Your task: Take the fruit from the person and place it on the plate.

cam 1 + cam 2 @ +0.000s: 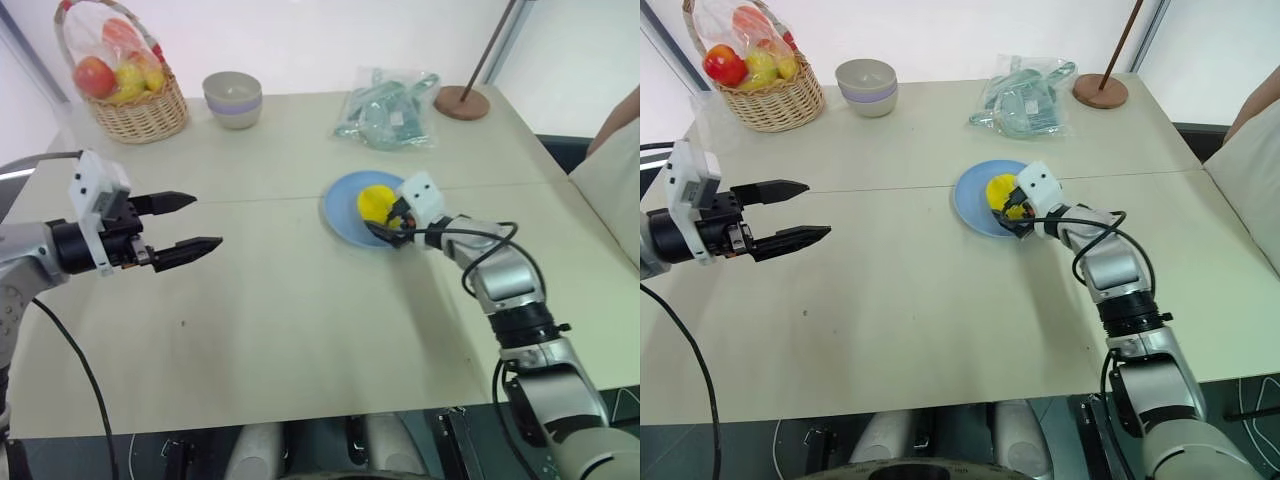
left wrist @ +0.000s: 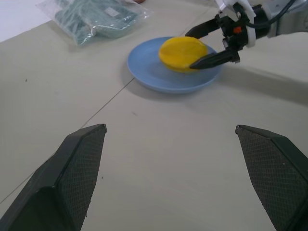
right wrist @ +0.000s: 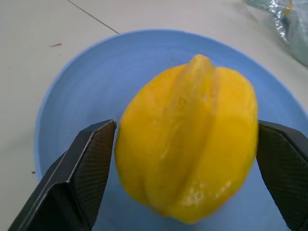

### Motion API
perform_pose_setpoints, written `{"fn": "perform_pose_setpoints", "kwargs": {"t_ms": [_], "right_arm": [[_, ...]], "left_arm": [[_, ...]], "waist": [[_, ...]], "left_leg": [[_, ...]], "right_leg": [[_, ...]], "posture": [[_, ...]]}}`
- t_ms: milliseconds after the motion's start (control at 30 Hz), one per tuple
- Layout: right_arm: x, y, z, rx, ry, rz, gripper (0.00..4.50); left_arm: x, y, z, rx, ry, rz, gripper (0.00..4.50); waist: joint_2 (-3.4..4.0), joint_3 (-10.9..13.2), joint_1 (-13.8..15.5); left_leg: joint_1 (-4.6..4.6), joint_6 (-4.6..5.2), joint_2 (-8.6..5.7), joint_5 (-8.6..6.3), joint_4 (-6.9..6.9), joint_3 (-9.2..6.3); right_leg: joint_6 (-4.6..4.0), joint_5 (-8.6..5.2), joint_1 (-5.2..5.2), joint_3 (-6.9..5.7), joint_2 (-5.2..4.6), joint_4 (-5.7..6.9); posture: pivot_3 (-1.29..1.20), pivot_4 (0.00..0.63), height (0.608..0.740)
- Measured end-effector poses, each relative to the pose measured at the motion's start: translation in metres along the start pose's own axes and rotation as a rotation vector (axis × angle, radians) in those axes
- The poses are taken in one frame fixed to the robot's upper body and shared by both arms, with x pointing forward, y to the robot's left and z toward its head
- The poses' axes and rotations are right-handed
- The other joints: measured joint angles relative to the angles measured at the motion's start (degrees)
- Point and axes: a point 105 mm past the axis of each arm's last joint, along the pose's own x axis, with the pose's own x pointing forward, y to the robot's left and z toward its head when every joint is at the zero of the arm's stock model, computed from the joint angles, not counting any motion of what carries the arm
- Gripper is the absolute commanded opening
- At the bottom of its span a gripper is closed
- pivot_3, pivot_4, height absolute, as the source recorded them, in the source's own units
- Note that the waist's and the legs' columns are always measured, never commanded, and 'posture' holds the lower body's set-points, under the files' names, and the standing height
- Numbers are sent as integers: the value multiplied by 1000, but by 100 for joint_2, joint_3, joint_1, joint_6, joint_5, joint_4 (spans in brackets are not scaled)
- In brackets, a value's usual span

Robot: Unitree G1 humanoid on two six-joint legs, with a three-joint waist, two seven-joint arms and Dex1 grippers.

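Nearest to me, on my left, my left gripper (image 1: 185,224) hangs above the bare front part of the pale surface (image 1: 300,340), its two black fingers spread apart with nothing between them, pointing across toward the middle of the surface. From its wrist view the two fingertips (image 2: 77,163) stand wide apart over the surface, with the plate ahead of them.

Further out on my right, my right gripper (image 1: 1008,214) reaches onto the near right edge of the light blue plate (image 1: 340,215). Its fingers (image 3: 84,163) sit either side of the yellow starfruit (image 3: 192,144), spread about as wide as the fruit itself. From the wrist view I see a thin gap on one side; whether the other finger touches the fruit I cannot tell. The starfruit lies on its side on the plate, its ridges running lengthwise, resting on the blue surface of the plate toward the side nearest my right gripper.

Beyond the plate lies a clear plastic bag (image 1: 388,110) with greenish contents. To its right stands a round brown wooden base (image 1: 462,102) with a thin rod rising from it. At the far left sits a wicker basket (image 1: 135,105) of red and yellow fruit wrapped in plastic, and just beside it a small stack of grey and lavender bowls (image 1: 233,98).
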Motion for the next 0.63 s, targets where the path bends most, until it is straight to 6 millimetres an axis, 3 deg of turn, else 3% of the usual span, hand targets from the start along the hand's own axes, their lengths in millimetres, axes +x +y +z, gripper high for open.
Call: {"fn": "perform_pose_setpoints", "kwargs": {"t_ms": [267, 400, 533, 633], "right_arm": [[-72, -33, 48, -92, -41, 13, 4451], [-100, -12, 51, -103, -24, 147, 4451], [-107, 21, 43, -103, -8, 297, 4451], [-106, 26, 43, -110, -6, 310, 4451]], "left_arm": [[-4, 5, -2, -7, 14, -5, 4500], [-5, 6, -1, -1, 16, -16, 4500], [-6, 6, -3, -8, 21, -33, 4500], [-7, 6, -2, 0, 30, -40, 4500]], "waist": [[-2, 0, 5], [-2, 0, -7], [-3, 0, -4], [-3, 1, 1]], "left_leg": [[1, 2, 2, -1, 0, -1], [2, 3, 3, -2, -1, -1], [3, 3, 3, -2, 2, -1], [3, 3, 2, -2, 7, 1]], "right_leg": [[0, -1, 2, -1, 3, -2], [1, -1, 3, -1, 3, -2], [1, -1, 4, -1, 4, -2], [1, -1, 5, 0, 4, -2]], "posture": [[0, 150, 740], [0, 150, 740], [0, 150, 740], [0, 150, 740]]}}
